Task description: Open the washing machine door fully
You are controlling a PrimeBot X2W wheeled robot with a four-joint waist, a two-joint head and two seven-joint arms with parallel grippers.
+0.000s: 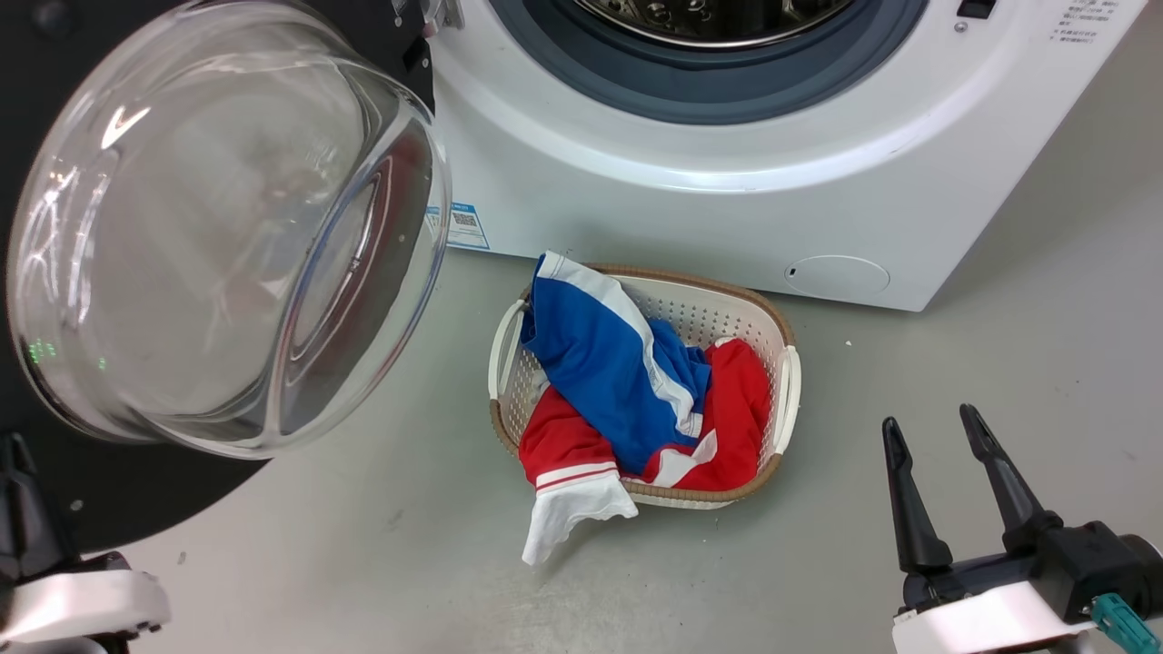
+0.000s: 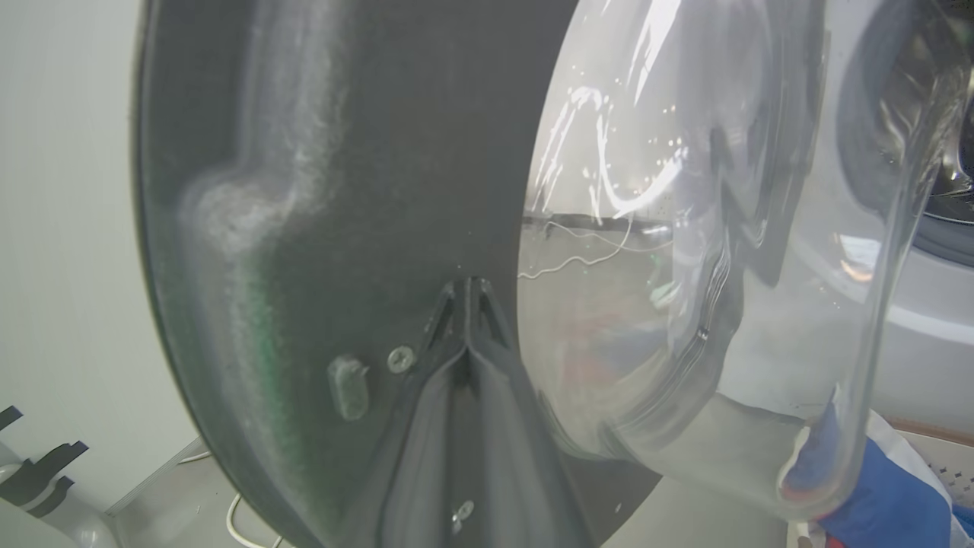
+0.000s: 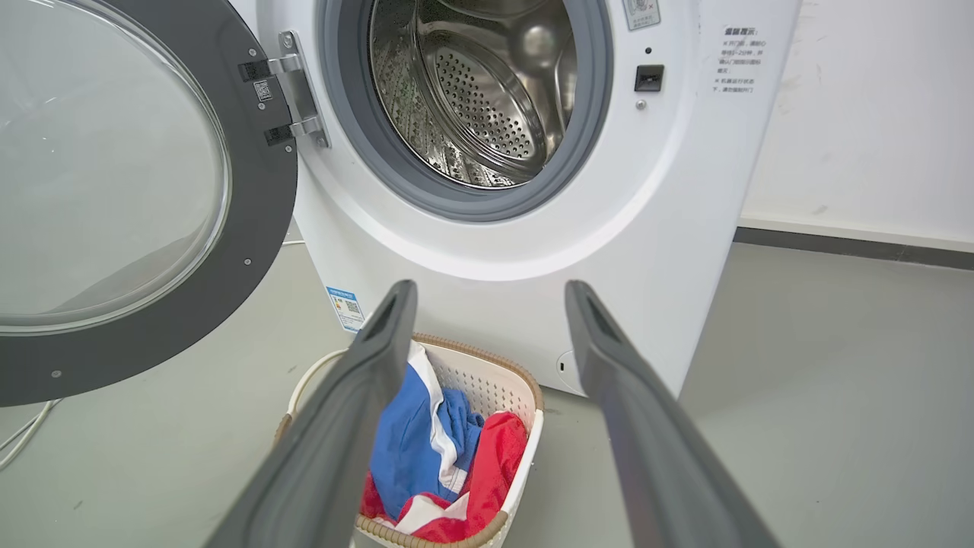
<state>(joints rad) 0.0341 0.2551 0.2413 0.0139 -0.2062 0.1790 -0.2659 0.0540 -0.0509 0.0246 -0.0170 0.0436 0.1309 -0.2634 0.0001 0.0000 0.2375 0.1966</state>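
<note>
The washing machine door (image 1: 227,227) is cut off at the head view's left edge (the drum (image 1: 718,18) at its top).

My head camera looked forward and steeply down from above the laundry basket (image 1: 787,381), taking in the floor (image 1: 999,363) and the lower front of the washing machine (image 1: 690,218); the washing machine door (image 1: 227,227) stood very near it at upper left. My left wrist camera faced the door's inner side at close range, the glass bowl (image 2: 685,266) taking up the right half. My right wrist camera sat farther back, well above the floor, facing the machine's front and drum (image 3: 487,99). All three views shared the door and the machine's white front.
</note>
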